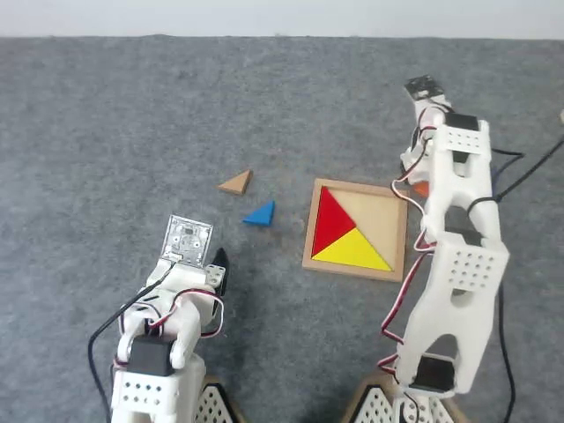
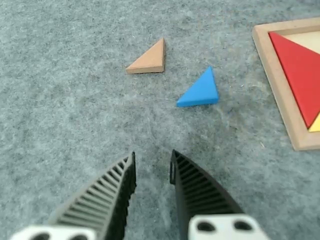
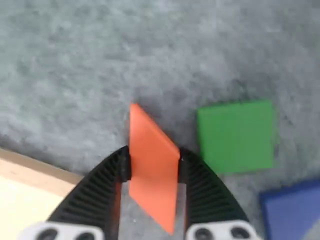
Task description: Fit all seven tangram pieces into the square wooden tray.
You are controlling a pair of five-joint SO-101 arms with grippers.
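A square wooden tray [image 1: 310, 231] lies on the grey worktop [image 1: 132, 115] between the two arms. Two large pieces are already in it: a red triangle [image 1: 333, 220] along the side facing the loose pieces and a yellow triangle [image 1: 352, 251] along the side nearest the arm bases. They meet edge to edge, and the rest of the tray floor is bare wood. Out on the worktop, on the left arm's side of the tray, a small blue triangle [image 2: 201, 91] lies near the rim, with a brown triangle [image 2: 149, 61] a little farther off; the two are apart from each other. The left gripper [image 2: 152, 160] hangs low over the worktop short of these two, its fingers slightly apart with nothing between them. On the other side of the tray, the right gripper [image 3: 152, 157] is clamped on an orange piece [image 3: 152, 165], a slanted four-sided shape pinched by its long edges, just outside the tray's rim. A green square [image 3: 236, 136] lies flat just beside the orange piece, and a dark blue piece [image 3: 292, 210] lies near the square.
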